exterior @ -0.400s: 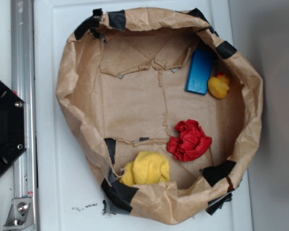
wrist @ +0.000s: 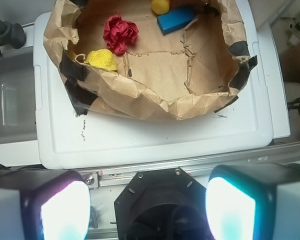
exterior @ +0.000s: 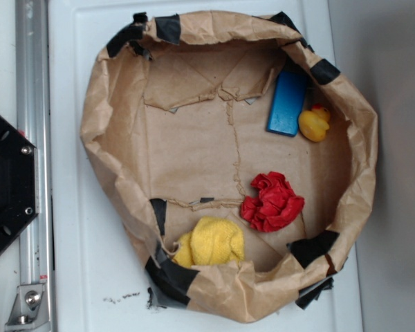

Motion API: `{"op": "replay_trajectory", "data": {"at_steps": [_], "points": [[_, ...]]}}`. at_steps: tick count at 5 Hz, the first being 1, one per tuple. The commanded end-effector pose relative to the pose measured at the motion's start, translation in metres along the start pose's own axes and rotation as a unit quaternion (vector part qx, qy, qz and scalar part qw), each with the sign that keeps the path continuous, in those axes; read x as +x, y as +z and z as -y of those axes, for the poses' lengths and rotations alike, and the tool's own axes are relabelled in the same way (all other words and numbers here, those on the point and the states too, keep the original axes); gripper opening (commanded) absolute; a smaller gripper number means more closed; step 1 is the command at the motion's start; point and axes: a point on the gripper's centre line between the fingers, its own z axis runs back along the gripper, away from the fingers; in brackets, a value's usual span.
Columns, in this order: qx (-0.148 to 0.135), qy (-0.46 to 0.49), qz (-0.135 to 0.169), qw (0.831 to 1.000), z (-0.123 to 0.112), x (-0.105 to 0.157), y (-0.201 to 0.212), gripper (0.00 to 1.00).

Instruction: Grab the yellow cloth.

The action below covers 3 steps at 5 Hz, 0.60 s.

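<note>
Yellow cloth (exterior: 211, 242): lies inside paper bag (exterior: 111, 104), against its taped wall, near red cloth (exterior: 272, 201). End effector (wrist: 147, 210): wide apart, empty, well away. Risk: fingers catch the bag's crumpled rim, or take the yellow duck (exterior: 314, 124) instead.

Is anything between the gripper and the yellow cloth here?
The gripper is open, well back over the black base, outside the paper bag. The yellow cloth lies inside, tucked against the bag's raised, taped wall, which stands between them. The red cloth sits beside it. Nothing covers the yellow cloth from above.
</note>
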Motion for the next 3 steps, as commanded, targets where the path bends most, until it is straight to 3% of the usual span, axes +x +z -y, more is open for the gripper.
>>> {"op": "replay_trajectory", "data": {"at_steps": [1,2,3], "points": [[-0.109,0.198,-0.016,0.974,-0.003,0.095,-0.037,1.00],[-0.116,0.267,-0.046,0.956,0.007,0.112,-0.078,1.00],[-0.123,0.298,-0.129,0.938,0.025,0.107,-0.130,1.00]]}}
